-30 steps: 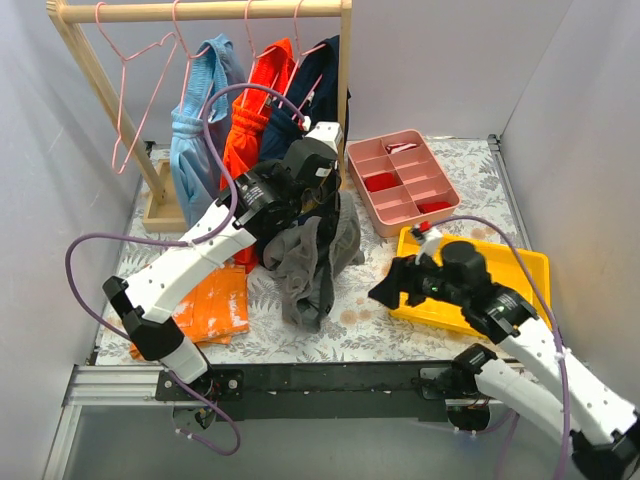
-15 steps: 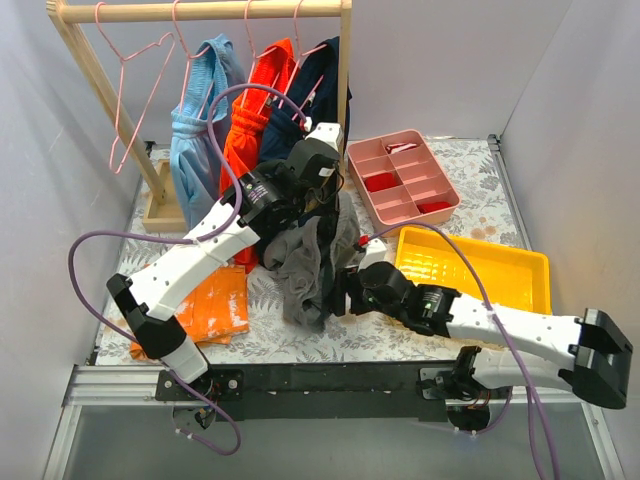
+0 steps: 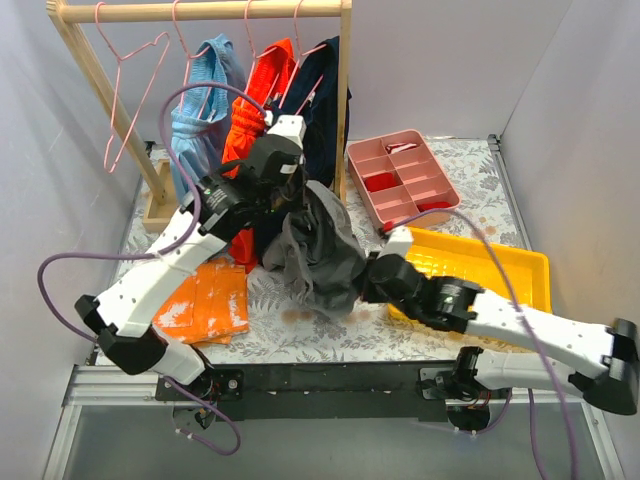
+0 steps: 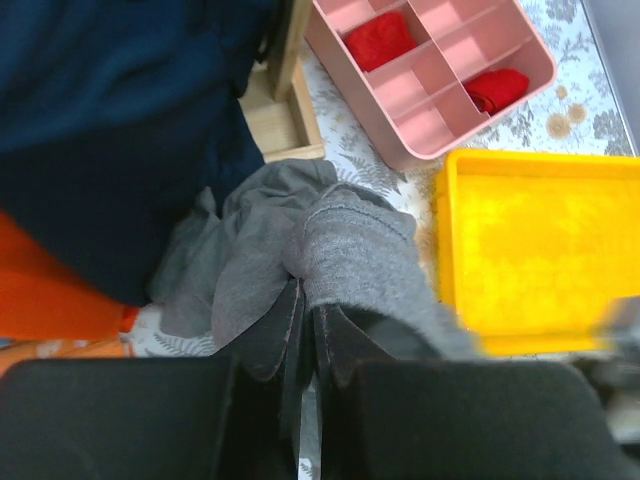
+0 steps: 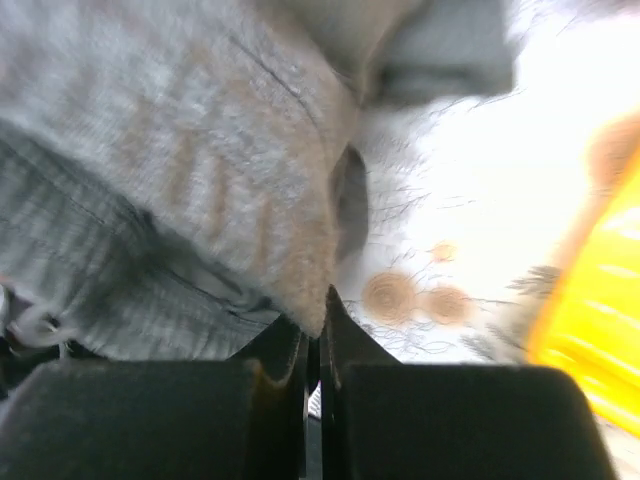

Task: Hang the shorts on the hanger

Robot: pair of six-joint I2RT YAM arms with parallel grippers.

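The dark grey shorts hang bunched above the table's middle, held between both arms. My left gripper is shut on their upper edge; in the left wrist view its jaws pinch a grey fold of the shorts. At the lower right edge of the shorts, my right gripper is shut on the fabric, and the right wrist view shows its jaws closed on the shorts. An empty pink hanger hangs at the left end of the wooden rail, apart from both grippers.
The wooden rail frame at the back carries light blue, red-orange and navy garments. An orange garment lies on the table at the left. A pink divided tray and a yellow tray stand at the right.
My right arm swung left from the yellow tray to the shorts and shut on their edge. My left arm lifted the shorts up and to the left.
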